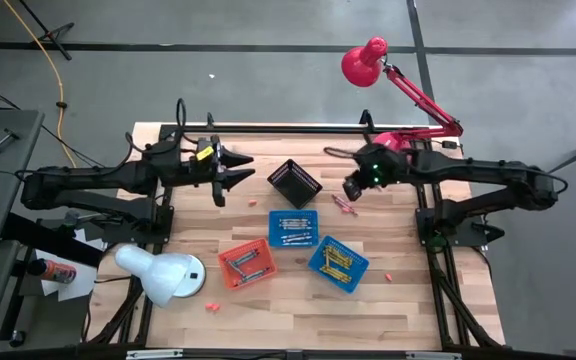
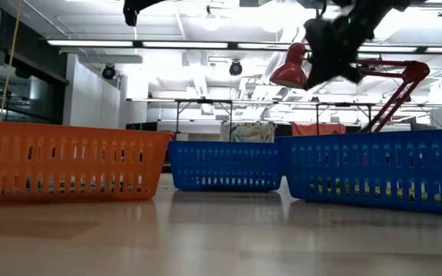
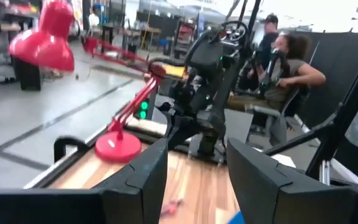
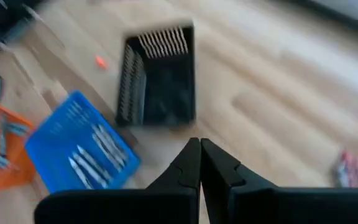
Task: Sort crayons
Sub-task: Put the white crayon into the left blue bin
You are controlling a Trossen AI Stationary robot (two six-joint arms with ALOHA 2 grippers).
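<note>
Right pincer [image 1: 351,190] hangs above the counter [image 1: 398,300] between the black basket [image 1: 295,182] and a small cluster of pink and red crayons [image 1: 343,204] lying loose on the wood. Its fingers are pressed together with nothing visible between them; the right wrist view shows the tips meeting with bare wood beyond. Left pincer [image 1: 230,170] waits at the far left of the counter, fingers spread and empty.

Sorting appears well advanced. Grey crayons lie in the centre blue basket [image 1: 294,228], yellow ones in the second blue basket [image 1: 338,263], and grey-blue ones in the orange basket [image 1: 247,264]. The baskets are grouped mid-counter, probably so either arm can reach them. Loose crayons remain: the cluster near the right pincer, one orange-red piece [image 1: 389,274] right of the second blue basket, and a pair [image 1: 211,304] at the near edge beside the white lamp [image 1: 158,273].

The black basket's contents cannot be made out. In the low view the basket walls hide most of the crayons, and both arms are cut off at the upper edge.
</note>
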